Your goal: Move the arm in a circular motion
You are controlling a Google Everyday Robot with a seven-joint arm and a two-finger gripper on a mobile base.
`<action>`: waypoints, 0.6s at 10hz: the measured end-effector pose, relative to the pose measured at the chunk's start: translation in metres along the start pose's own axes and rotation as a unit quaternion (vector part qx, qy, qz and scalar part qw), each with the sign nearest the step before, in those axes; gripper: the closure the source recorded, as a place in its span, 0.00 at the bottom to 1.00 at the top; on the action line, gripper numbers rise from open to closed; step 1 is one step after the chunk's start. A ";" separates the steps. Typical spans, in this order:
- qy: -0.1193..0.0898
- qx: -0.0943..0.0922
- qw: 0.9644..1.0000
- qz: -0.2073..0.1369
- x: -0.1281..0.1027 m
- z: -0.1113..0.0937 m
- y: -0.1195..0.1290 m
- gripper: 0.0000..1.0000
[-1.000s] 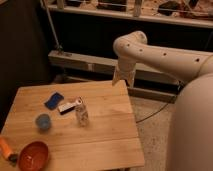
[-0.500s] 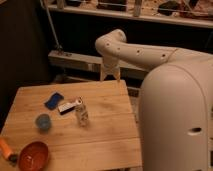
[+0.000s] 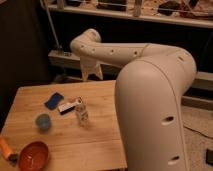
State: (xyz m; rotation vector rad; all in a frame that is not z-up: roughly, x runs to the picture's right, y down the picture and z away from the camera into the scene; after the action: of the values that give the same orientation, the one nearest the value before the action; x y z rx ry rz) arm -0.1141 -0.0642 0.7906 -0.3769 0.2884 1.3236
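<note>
The arm (image 3: 150,100) looms closest, its thick segment blocking the right side of the table (image 3: 95,142). The orange bowl (image 3: 32,155) and blue cup (image 3: 43,121) look empty. A low sweep could topple the small bottle (image 3: 81,113). The gripper (image 3: 91,70) hangs over the far part of the table; it is partly open.

arm (image 3: 150,85) arches over table (image 3: 100,145) far part | gripper (image 3: 91,74) seemingly pointing down there | bottle (image 3: 81,114) upright mid-table

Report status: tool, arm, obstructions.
Tool hangs above far part of table. Arm bent high, elbow near camera. Bottle on table, apart from arm.
</note>
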 end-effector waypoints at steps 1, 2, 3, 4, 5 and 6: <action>-0.004 -0.006 1.000 -0.021 0.000 0.000 0.020 0.35; -0.007 -0.016 0.999 -0.046 0.003 0.000 0.045 0.35; -0.008 -0.023 0.998 -0.065 0.007 0.001 0.062 0.35; -0.009 -0.029 0.996 -0.082 0.013 0.002 0.075 0.35; -0.010 -0.038 0.993 -0.107 0.022 0.003 0.095 0.35; -0.012 -0.045 0.990 -0.130 0.031 0.003 0.111 0.35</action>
State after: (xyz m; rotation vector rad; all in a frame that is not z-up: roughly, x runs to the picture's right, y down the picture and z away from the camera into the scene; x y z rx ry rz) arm -0.2151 -0.0135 0.7688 -0.4588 0.1534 1.0871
